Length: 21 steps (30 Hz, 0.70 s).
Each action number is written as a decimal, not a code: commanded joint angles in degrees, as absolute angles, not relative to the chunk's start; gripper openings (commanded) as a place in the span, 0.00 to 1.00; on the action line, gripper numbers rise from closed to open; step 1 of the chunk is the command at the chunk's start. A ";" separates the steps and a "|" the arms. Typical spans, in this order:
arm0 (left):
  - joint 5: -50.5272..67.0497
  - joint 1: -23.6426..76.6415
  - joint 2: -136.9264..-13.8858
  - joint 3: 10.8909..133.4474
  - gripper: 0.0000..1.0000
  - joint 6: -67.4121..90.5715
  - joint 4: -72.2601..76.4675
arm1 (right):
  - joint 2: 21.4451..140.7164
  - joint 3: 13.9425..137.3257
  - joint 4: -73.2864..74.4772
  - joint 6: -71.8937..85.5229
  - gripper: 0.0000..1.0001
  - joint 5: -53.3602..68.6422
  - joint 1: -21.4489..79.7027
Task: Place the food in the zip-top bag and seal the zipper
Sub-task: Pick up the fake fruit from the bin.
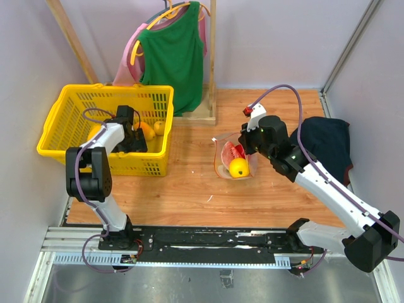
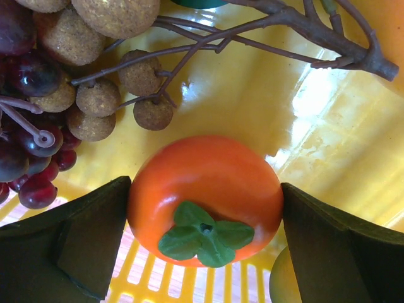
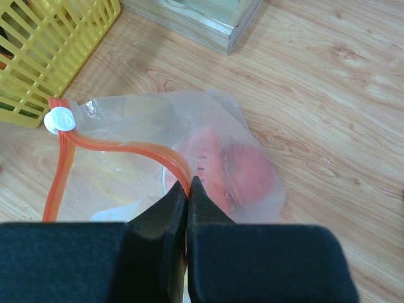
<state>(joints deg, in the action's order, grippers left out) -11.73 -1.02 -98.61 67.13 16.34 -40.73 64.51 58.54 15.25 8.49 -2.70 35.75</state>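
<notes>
My left gripper is down inside the yellow basket. In the left wrist view its gripper has its open fingers on either side of a glossy orange persimmon toy with a green leaf cap. The clear zip-top bag stands open on the wooden table, with a yellow fruit and a red piece inside. My right gripper is shut on the bag's red-orange zipper strip in the right wrist view. The white slider sits at the strip's far left end.
The basket also holds dark red grapes, brown longans on twigs and more yellow and orange fruit. A navy cloth heap lies at the right. A wooden rack with a green shirt stands behind.
</notes>
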 commanded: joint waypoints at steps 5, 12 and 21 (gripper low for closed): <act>-7.56 -1.41 -101.12 65.98 0.90 15.75 -40.61 | 64.19 57.92 13.34 8.88 0.01 -2.02 35.41; -7.38 -1.11 -98.01 65.90 0.68 16.24 -39.79 | 63.95 58.01 13.32 8.88 0.01 -2.02 35.42; -9.28 -0.58 -89.49 68.64 0.67 17.78 -40.44 | 63.64 58.06 13.39 8.88 0.01 -2.14 35.42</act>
